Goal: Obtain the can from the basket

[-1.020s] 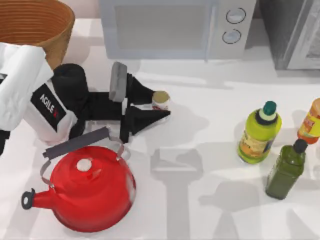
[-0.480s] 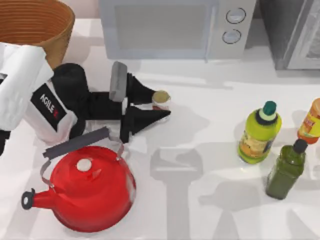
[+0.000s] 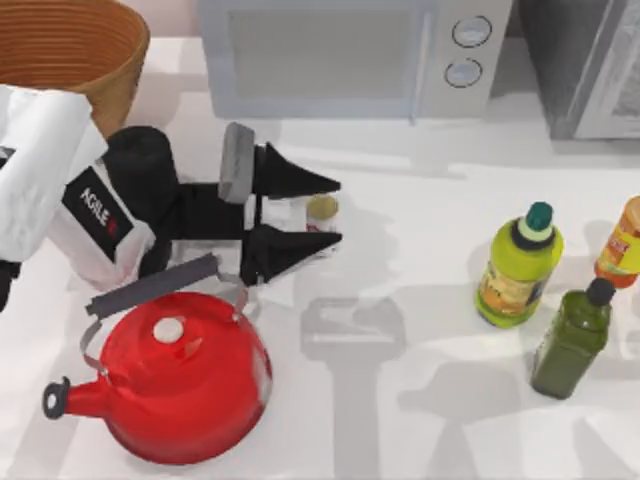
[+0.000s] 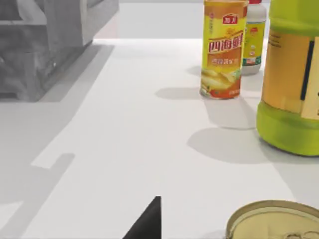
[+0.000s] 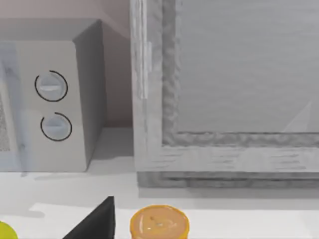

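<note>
On the white table (image 3: 420, 300), the left arm's black gripper (image 3: 328, 212) has its fingers spread, the small pale can (image 3: 318, 212) with a yellowish-olive end between them. A glossy red kettle (image 3: 185, 385) sits just below the arm, and the tan woven wicker basket (image 3: 75, 45) is at the upper left corner. A yellow-green bottle (image 3: 518, 265), a dark green bottle (image 3: 572, 340) and an orange bottle (image 3: 620, 245) cluster at right, below a grey microwave (image 3: 350, 55).

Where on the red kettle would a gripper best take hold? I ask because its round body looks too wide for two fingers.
Judging from the top view, the grey handle arching over the red kettle is the likely part to grip: a narrow bar, raised clear of the lid. Come from above, fingers on either side of the bar. The left gripper, open around the can, is nearest.
</note>
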`<state>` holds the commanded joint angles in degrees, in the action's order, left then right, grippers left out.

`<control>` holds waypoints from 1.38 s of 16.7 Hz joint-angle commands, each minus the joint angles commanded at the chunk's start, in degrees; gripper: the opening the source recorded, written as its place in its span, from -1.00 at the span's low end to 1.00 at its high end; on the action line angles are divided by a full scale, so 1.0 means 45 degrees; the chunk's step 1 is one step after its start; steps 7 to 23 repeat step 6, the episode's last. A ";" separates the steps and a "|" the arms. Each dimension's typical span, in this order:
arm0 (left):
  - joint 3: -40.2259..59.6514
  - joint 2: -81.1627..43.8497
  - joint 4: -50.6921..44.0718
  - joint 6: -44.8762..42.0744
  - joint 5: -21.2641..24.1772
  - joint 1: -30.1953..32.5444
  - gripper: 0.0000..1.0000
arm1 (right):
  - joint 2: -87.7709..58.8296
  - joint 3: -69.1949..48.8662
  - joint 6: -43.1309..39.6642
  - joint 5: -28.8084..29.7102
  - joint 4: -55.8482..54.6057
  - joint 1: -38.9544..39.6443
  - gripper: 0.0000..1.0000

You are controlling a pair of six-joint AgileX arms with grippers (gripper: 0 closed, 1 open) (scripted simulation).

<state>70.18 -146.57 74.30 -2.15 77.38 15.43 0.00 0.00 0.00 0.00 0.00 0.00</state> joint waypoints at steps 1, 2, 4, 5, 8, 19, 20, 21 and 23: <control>0.0000 0.0000 0.0000 0.0000 0.0000 0.0000 1.00 | 0.0000 0.0000 0.0000 0.0000 0.0000 0.0000 1.00; 0.0000 0.0000 0.0000 0.0000 0.0000 0.0000 1.00 | 0.0000 0.0000 0.0000 0.0000 0.0000 0.0000 1.00; 0.0000 0.0000 0.0000 0.0000 0.0000 0.0000 1.00 | 0.0000 0.0000 0.0000 0.0000 0.0000 0.0000 1.00; 0.0000 0.0000 0.0000 0.0000 0.0000 0.0000 1.00 | 0.0000 0.0000 0.0000 0.0000 0.0000 0.0000 1.00; 0.0000 0.0000 0.0000 0.0000 0.0000 0.0000 1.00 | 0.0000 0.0000 0.0000 0.0000 0.0000 0.0000 1.00; 0.0000 0.0000 0.0000 0.0000 0.0000 0.0000 1.00 | 0.0000 0.0000 0.0000 0.0000 0.0000 0.0000 1.00; 0.0000 0.0000 0.0000 0.0000 0.0000 0.0000 1.00 | 0.0000 0.0000 0.0000 0.0000 0.0000 0.0000 1.00; 0.0000 0.0000 0.0000 0.0000 0.0000 0.0000 1.00 | 0.0000 0.0000 0.0000 0.0000 0.0000 0.0000 1.00; 0.0000 0.0000 0.0000 0.0000 0.0000 0.0000 1.00 | 0.0000 0.0000 0.0000 0.0000 0.0000 0.0000 1.00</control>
